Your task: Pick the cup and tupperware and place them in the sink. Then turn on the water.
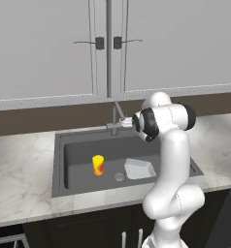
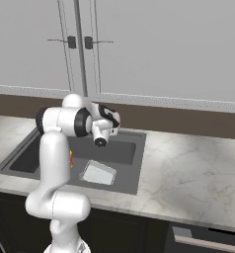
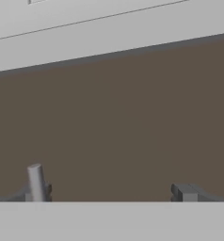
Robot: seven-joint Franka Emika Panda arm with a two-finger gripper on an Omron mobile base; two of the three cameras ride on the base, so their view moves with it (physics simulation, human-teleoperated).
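Left base view: a large dark grey rectangular sink (image 1: 83,145) is set into a pale marble counter (image 1: 20,174). Inside the sink, a small yellow cup with a red-orange patch (image 1: 98,165) stands upright, left of the round metal drain (image 1: 119,177). A shallow pale grey-white rectangular tupperware (image 1: 140,169) lies flat just right of the drain, its long axis running roughly left to right; its right end is in view just left of the white robot arm (image 1: 171,160). At the back rim of the sink, the slim grey faucet (image 1: 116,118) rises, and the arm's wrist hides whatever sits beside it.

Right base view: the arm (image 2: 55,163) covers nearly all of the cup, leaving a yellow and red sliver (image 2: 71,159). The tupperware (image 2: 98,173) sits open side up near the sink's front wall.

Hand view: the gripper (image 3: 111,192) faces the brown wall (image 3: 118,122) behind the sink, jaws spread wide and holding nothing. A thin grey rod (image 3: 36,181) stands upright at the left fingertip; contact is unclear.
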